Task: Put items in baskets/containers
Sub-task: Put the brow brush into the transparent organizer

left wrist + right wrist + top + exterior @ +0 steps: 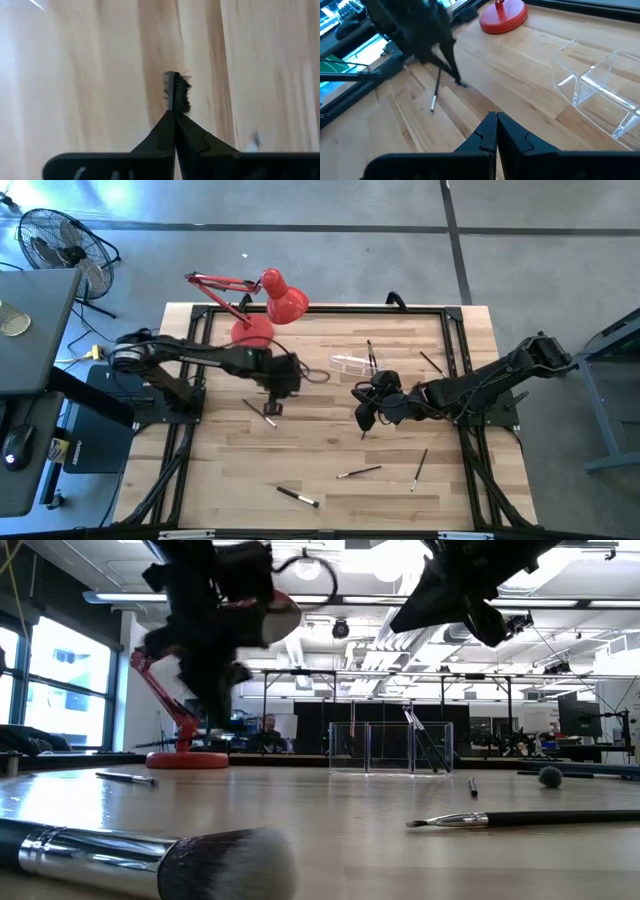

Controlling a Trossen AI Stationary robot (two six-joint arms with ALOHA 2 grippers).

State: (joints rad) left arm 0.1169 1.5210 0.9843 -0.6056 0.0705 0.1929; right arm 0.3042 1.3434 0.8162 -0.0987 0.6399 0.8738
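Observation:
My left gripper (272, 408) hangs over the table's left middle, shut on a small dark brush whose bristled end (176, 91) shows in the left wrist view. A thin brush with a silver end (434, 94) lies on the wood right beside it. The clear plastic holder (350, 363) stands on the table near the red lamp, with brushes (425, 745) leaning inside it. My right gripper (365, 413) hovers shut with nothing in it, right of centre and near the holder (595, 85). My left gripper pinches the small brush between its two shut fingers (165, 131), close to the bristled end (175, 87), which sticks out past the fingertips. The fingers slant steeply down from above. They hide the rest of the brush.
The red desk lamp (270, 305) stands at the far left, with its base (502, 17) on the wood. Loose brushes lie near the front edge (360, 472) (419, 468) (297, 497), and one lies by the right rail (432, 363). A thick brush (150, 855) lies closest to the low camera.

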